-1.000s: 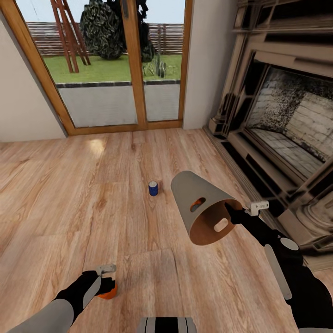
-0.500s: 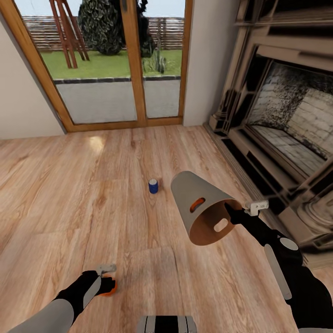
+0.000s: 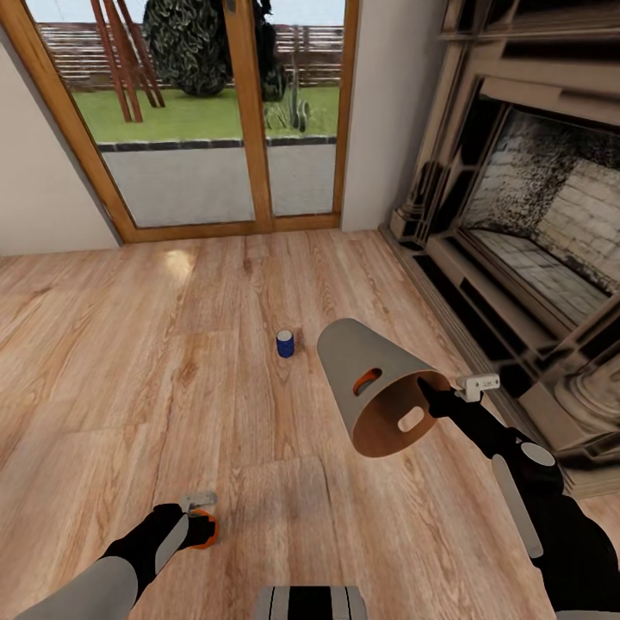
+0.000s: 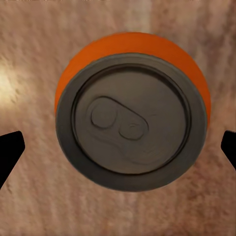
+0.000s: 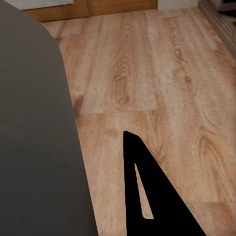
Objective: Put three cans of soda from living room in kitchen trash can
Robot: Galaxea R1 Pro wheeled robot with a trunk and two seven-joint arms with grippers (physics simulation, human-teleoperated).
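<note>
The left claw [image 3: 200,527] hides most of the orange can [image 3: 207,532].

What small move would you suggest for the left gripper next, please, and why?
Probably lower the left gripper a little further and close. The left wrist view shows the upright orange soda can centred between the open fingertips, which sit apart from its sides, so it seems lined up but not yet gripped.

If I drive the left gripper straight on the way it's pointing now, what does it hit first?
Most likely the upright orange can, top first: the left gripper points straight down at its lid, fingers open either side. How much gap remains is hard to judge.
</note>
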